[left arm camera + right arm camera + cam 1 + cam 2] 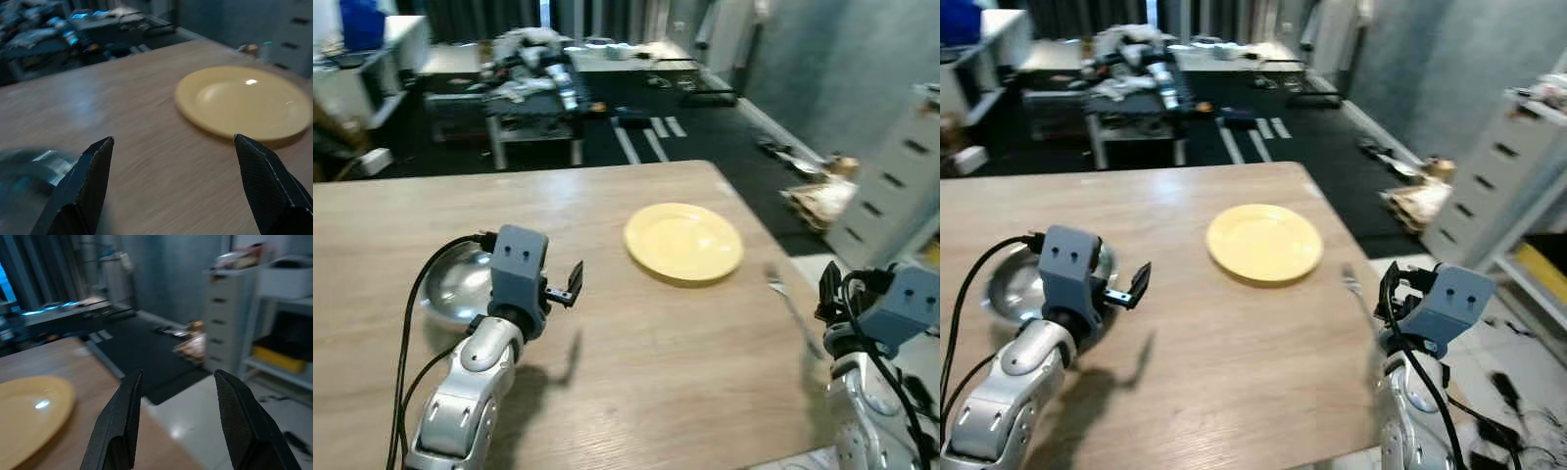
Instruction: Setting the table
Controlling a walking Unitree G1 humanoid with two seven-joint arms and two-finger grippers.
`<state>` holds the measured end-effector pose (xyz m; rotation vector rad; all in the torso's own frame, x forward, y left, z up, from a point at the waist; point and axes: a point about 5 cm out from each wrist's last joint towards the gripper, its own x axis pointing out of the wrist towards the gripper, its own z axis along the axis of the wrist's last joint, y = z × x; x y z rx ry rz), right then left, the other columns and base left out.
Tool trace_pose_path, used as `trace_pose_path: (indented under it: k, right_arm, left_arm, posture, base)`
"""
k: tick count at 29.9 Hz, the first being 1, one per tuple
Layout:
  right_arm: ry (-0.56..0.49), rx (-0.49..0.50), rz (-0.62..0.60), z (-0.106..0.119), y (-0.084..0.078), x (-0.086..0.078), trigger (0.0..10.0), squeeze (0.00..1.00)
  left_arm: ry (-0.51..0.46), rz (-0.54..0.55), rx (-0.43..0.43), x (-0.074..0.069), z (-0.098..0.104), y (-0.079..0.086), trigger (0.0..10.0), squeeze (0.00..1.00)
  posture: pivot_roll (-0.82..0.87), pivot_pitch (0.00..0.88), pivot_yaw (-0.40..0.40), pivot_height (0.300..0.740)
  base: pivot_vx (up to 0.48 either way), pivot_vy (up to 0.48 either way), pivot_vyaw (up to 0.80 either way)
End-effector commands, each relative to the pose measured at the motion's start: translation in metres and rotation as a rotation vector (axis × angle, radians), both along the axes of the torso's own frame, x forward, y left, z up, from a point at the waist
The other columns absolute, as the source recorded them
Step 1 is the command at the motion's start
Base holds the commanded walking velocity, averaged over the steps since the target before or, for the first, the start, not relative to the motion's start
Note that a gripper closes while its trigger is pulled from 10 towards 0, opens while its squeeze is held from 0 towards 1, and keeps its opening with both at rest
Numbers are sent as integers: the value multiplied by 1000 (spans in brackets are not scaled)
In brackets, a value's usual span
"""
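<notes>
Your left arm hides part of the steel bowl (460,284) on the wooden table (636,392). The left gripper (171,166) hovers wide open, holding nothing — the yellow plate (683,241) lies ahead. The right gripper (176,416) is open too, at the table's edge near a blurred fork (791,304).

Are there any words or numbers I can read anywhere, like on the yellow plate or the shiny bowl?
None can be read. The yellow plate, the shiny bowl and the wooden table are all plain. Things on the cluttered bench far behind are too blurred to tell.
</notes>
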<state>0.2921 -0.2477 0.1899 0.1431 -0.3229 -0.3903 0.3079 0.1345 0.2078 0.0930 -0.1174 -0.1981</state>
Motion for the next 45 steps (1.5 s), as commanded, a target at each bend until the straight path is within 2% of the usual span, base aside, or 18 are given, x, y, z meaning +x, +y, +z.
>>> trace_pose_path:
  k: [1, 21, 45]
  right_arm:
    - [17, 10, -25, -3, -7, -2, 10000, 0]
    - [39, 16, -43, -8, -8, -4, 10000, 0]
    - [50, 18, -56, -13, -9, -6, 10000, 0]
  left_arm:
    - [4, 0, 7, 1, -2, 0, 10000, 0]
    - [-38, -25, 23, 7, 3, -10, 10000, 0]
    - [-51, -52, 25, 8, 6, -12, 10000, 0]
  posture:
    - [71, 64, 23, 740]
    - [66, 67, 32, 740]
    - [67, 64, 43, 740]
  base:
    - [0, 0, -800]
    - [0, 0, -800]
    - [0, 0, -800]
